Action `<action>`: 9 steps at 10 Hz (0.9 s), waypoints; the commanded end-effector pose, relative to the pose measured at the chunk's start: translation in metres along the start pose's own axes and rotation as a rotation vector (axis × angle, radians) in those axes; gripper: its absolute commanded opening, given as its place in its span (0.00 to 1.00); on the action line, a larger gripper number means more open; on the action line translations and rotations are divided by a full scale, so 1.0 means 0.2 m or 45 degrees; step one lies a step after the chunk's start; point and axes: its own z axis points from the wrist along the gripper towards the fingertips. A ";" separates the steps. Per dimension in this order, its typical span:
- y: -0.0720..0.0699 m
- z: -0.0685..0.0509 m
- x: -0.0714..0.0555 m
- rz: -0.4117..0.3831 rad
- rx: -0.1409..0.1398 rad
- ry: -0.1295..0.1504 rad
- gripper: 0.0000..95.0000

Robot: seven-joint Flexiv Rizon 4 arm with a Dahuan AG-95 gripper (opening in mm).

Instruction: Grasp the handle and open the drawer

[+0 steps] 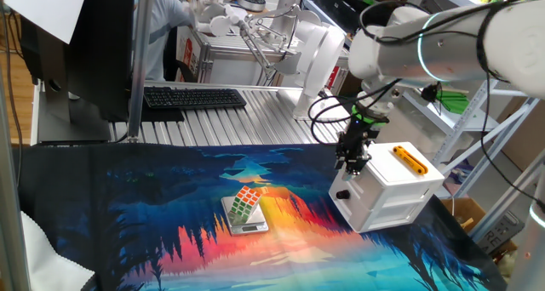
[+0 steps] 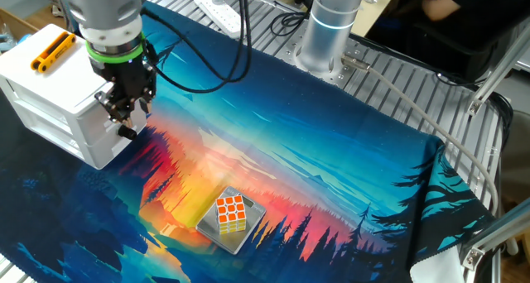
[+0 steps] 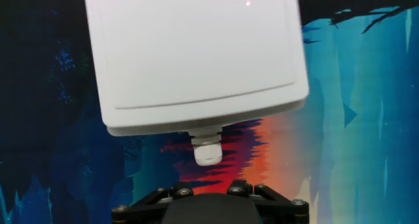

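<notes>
The white box cabinet [image 1: 387, 193] with an orange bar [image 1: 410, 160] on top stands on the right of the mat; it also shows in the other fixed view [image 2: 58, 93]. The handle [image 1: 342, 194], a small black knob, sticks out of the drawer front [image 1: 345, 208]; the other fixed view shows it too [image 2: 127, 132]. My gripper [image 1: 352, 161] hangs just above the handle at the cabinet's front top edge, fingers pointing down, apparently open and empty. In the hand view the cabinet top [image 3: 196, 54] fills the upper middle of the frame and the handle [image 3: 207, 150] looks pale; my fingers show at the bottom of the frame.
A Rubik's cube [image 1: 247, 202] sits on a small grey scale [image 1: 244, 221] mid-mat, left of the cabinet. A keyboard [image 1: 194, 97] and a white arm base [image 1: 317, 61] stand behind the mat on the slatted table. Black cables [image 1: 328, 112] hang near the wrist.
</notes>
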 end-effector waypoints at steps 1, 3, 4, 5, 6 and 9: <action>0.01 0.00 -0.01 0.001 -0.002 -0.004 0.40; 0.03 -0.01 -0.04 -0.007 -0.003 -0.001 0.40; 0.04 -0.02 -0.07 -0.008 -0.003 0.003 0.40; 0.05 -0.03 -0.10 0.003 -0.009 0.005 0.40; 0.05 -0.04 -0.12 0.015 -0.019 0.009 0.40; 0.02 -0.03 -0.12 0.048 -0.041 0.006 0.40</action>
